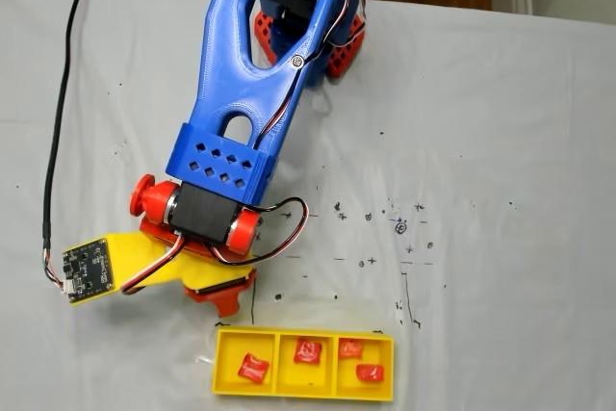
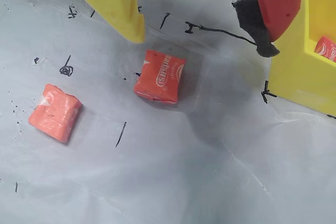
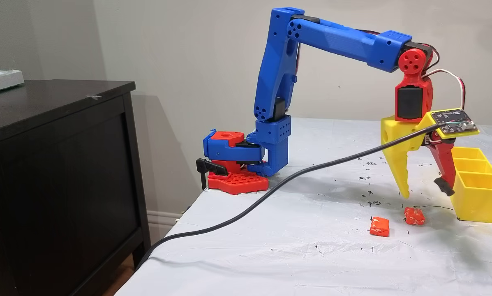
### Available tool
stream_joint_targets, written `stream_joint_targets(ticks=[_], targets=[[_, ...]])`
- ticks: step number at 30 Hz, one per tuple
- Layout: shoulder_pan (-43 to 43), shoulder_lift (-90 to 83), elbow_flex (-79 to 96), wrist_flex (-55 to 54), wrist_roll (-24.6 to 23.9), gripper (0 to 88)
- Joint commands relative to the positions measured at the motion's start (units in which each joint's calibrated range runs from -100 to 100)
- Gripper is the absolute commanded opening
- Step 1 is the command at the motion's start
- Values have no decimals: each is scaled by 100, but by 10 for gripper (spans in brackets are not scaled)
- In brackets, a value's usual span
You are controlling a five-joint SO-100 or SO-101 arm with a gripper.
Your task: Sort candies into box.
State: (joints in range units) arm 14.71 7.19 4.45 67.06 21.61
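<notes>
**Candy sort: 4 in tray, 2 left on table**

- Box point(image 1: 227, 382): yellow 3-compartment tray, bottom centre of a fixed view. Left cell 1 red candy point(image 1: 253, 367), mid cell 1 point(image 1: 307, 350), right cell 2 point(image 1: 360, 360).
- Outstanding: red candy w/ white print point(image 2: 159, 76), wrist view centre; orange candy point(image 2: 55, 112), mid-left. Both loose on white sheet, apart, wrappers squarish, slightly crumpled.
- Gripper point(image 3: 426, 190): jaws spread wide, empty, hanging above red candy, just beside tray end.
- Est. progress: approx. two-thirds done.

The blue arm reaches out from its base, forearm about level, wrist bent straight down. Its tool point(image 3: 426, 190) hangs spread wide, tips just above the tabletop, holding nothing.
</notes>
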Motion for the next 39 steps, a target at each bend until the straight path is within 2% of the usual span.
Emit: stream_joint_targets(ticks=[1, 14, 21, 39], targets=[[42, -583, 79, -120, 68, 285], [223, 104, -440, -112, 239, 289], [268, 61, -167, -251, 342, 313], [377, 180, -67, -218, 381, 278]])
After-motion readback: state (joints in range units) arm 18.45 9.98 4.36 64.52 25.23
